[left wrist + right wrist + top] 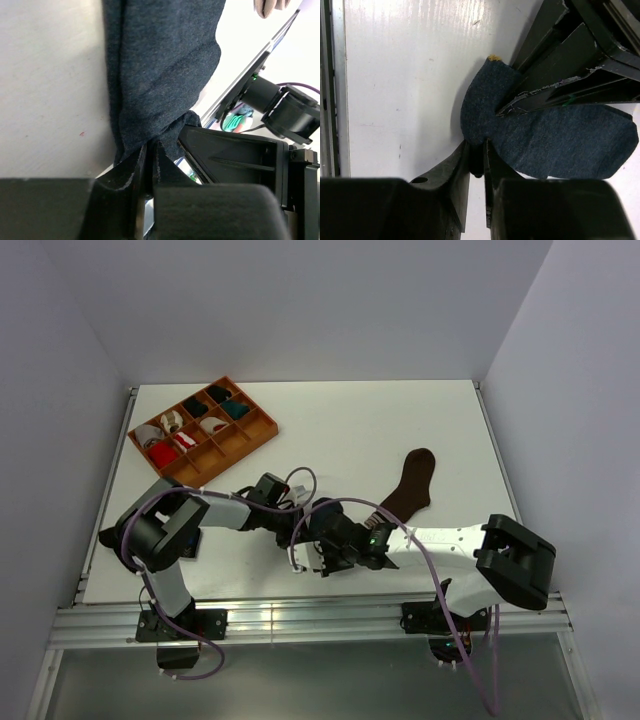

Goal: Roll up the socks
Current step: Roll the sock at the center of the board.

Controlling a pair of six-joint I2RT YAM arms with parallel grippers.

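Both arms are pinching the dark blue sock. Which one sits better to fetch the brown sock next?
Likely the right. The brown sock lies just beyond the right gripper, on that arm's side; the left gripper would have to reach across. Both are shut on the blue sock.

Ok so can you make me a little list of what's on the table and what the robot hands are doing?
navy sock: on the table, partly folded, pinched by both grippers
left gripper: shut on the navy sock
right gripper: shut on the navy sock
brown sock: lying flat farther back, untouched
orange tray: back left corner, small bundles in some compartments
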